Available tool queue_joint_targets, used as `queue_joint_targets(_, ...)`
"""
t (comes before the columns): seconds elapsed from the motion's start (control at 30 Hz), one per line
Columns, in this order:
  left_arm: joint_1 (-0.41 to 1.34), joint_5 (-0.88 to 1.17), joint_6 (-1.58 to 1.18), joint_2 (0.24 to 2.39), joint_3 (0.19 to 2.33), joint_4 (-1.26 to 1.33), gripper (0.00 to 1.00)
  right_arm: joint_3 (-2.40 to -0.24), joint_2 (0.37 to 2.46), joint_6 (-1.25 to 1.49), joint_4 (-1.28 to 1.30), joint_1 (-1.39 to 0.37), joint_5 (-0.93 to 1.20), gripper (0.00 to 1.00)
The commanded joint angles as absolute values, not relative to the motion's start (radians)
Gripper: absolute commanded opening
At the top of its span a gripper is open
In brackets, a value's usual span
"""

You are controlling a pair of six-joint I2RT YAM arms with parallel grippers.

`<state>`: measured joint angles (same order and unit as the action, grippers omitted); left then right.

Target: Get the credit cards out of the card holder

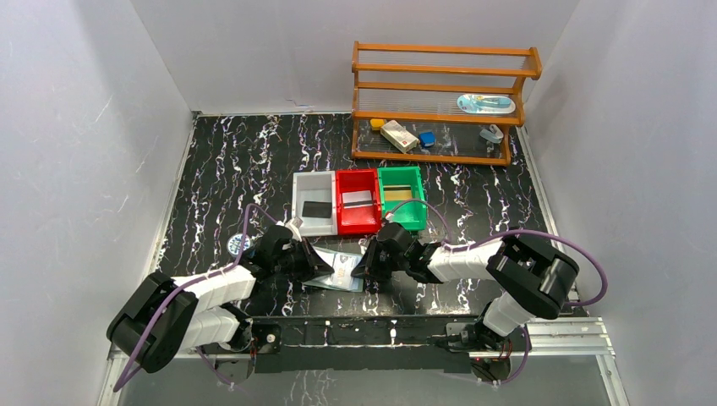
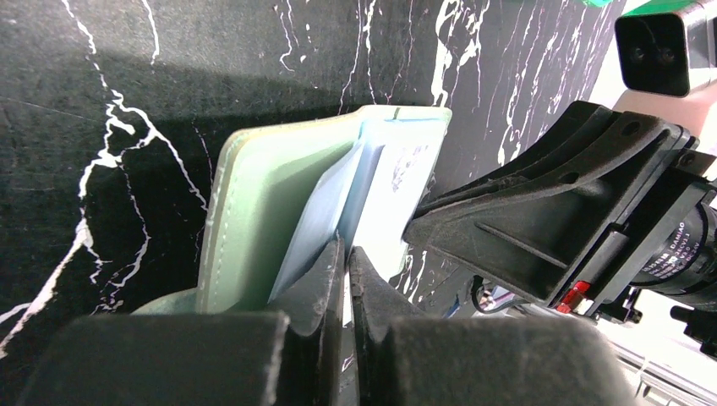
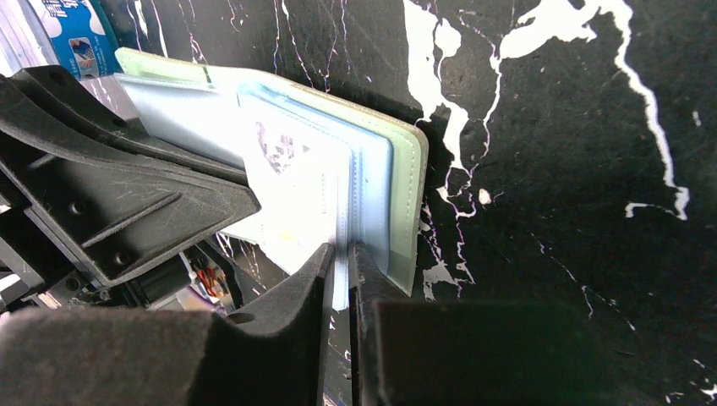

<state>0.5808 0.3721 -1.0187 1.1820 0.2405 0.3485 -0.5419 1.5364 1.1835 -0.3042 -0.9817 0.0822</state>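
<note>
The grey-green card holder (image 1: 340,275) lies open on the black marbled table between my two grippers, its clear bluish pockets fanned up. My left gripper (image 2: 347,248) is shut on a thin pale sheet at the holder's (image 2: 262,194) near edge; I cannot tell whether it is a card or a pocket leaf. A bluish leaf stands just left of its fingers. From the other side, my right gripper (image 3: 340,247) is shut on the edge of the holder's (image 3: 407,194) bluish pocket leaves. A bright pale printed card (image 3: 287,182) shows inside. Other credit cards lie in the bins: black (image 1: 316,209), silver-grey (image 1: 358,199), gold (image 1: 401,194).
The white bin (image 1: 303,222), red bin (image 1: 356,225) and green bin (image 1: 409,223) stand in a row just behind the holder. A round blue-and-white tin (image 1: 238,245) sits left of my left arm. A wooden shelf (image 1: 440,93) with small items stands at the back right.
</note>
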Motion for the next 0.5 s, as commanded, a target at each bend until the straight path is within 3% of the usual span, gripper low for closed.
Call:
queue_joint_targets(0.0,0.588,0.408,-1.017,1.166,0.256,0.386,0.00,-0.535,1.581,1.175,-0.240,-0.994,0.071,0.20)
queue_joint_targets(0.37,0.588,0.421,-0.988,1.145,0.235,0.381,0.00,-0.540,1.545,1.163,-0.247,-0.992,0.066,0.30)
queue_joint_targets(0.47,0.588,0.422,-0.980,1.135,0.230,0.377,0.00,-0.547,1.540,1.164,-0.301,-0.991,0.090,0.27)
